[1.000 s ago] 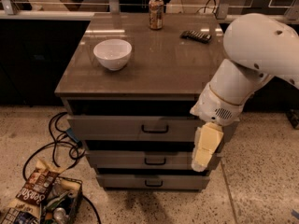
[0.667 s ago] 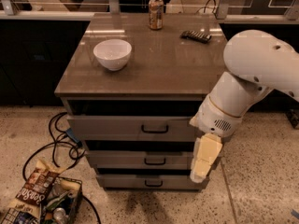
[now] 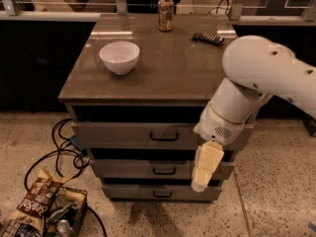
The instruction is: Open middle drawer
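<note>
Hanging before the middle drawer, right of its handle, claw, grip unclear.

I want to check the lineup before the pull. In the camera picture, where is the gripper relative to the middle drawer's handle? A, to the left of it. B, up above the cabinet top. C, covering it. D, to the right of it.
D: the gripper hangs in front of the drawer fronts, to the picture's right of the middle drawer's handle, which shows in full, apart from it.
</note>
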Tool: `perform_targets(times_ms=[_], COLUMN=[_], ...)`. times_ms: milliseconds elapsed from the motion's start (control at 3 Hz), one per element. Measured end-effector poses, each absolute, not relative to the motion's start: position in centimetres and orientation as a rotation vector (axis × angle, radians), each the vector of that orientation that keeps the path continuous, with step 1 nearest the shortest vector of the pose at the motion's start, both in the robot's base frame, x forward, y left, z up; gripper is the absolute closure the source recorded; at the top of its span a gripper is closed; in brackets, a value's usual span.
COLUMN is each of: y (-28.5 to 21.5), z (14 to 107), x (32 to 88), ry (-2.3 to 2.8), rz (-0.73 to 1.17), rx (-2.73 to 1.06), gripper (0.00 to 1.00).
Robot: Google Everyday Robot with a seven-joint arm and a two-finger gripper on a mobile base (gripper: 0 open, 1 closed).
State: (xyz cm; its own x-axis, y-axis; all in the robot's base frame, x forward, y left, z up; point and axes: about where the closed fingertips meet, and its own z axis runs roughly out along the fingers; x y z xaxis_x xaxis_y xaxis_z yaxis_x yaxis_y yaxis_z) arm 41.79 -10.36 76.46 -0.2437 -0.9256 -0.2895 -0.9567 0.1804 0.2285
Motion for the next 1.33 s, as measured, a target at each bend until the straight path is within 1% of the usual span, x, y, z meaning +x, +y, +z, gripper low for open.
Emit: perform_targets(times_ms=[333,667,1000,1333], y=[-8.0,-7.0,-7.0,-6.0], z=[72.8,69.8,67.4,65.2], x=[42.0,40.5,38.7,38.4], ry=[2.349,2.355,2.385,2.385], rz=[0.616,0.684,0.737,0.774], rx=[-1.88,-1.839,-1.798,-1.805], gripper=[0.0,0.0,0.0,0.0])
